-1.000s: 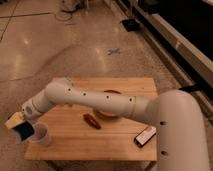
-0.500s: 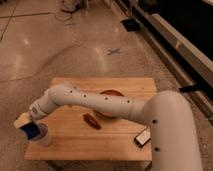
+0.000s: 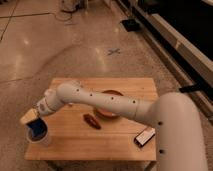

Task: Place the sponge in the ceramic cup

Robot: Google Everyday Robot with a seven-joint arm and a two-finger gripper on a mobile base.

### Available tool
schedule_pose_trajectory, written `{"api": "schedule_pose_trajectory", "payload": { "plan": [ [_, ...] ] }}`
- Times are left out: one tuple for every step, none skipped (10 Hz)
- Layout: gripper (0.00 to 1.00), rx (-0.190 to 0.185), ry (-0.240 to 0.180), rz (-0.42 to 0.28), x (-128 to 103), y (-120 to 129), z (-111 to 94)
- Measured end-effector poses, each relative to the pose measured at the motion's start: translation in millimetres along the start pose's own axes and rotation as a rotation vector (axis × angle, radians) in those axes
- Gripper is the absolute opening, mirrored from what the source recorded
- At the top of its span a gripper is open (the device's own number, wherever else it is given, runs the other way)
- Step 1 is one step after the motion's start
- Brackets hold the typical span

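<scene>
The white ceramic cup (image 3: 40,136) stands at the front left corner of the wooden table (image 3: 115,140). The dark blue sponge (image 3: 36,130) shows at the cup's mouth, sitting in or just above it. My gripper (image 3: 31,118) hovers directly over the cup's left rim at the end of the white arm, touching or nearly touching the sponge. The arm reaches across the table from the right.
An orange-red bowl (image 3: 111,102) sits at mid-table, partly behind the arm. A brown oblong item (image 3: 92,121) lies in front of it. A black-and-white flat item (image 3: 145,136) rests near the front right edge. Concrete floor surrounds the table.
The gripper has carried the sponge right and down, from beside the cup's left to over its mouth. The sponge now sits at the cup's opening.
</scene>
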State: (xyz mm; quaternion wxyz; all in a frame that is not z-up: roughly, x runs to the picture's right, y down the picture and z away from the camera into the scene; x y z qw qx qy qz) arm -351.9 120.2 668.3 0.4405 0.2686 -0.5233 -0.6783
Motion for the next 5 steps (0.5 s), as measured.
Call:
{"api": "schedule_pose_trajectory", "payload": {
  "plan": [
    [0.8, 0.006, 0.008, 0.006, 1.5, -3.5, -3.3],
    [0.8, 0.013, 0.018, 0.012, 3.3, -5.8, -7.5],
    [0.8, 0.013, 0.024, 0.015, 4.3, -5.1, -10.7],
    [0.8, 0.014, 0.023, 0.014, 4.1, -5.7, -10.1],
    [0.8, 0.016, 0.021, 0.013, 4.0, -6.8, -8.9]
  ]
}}
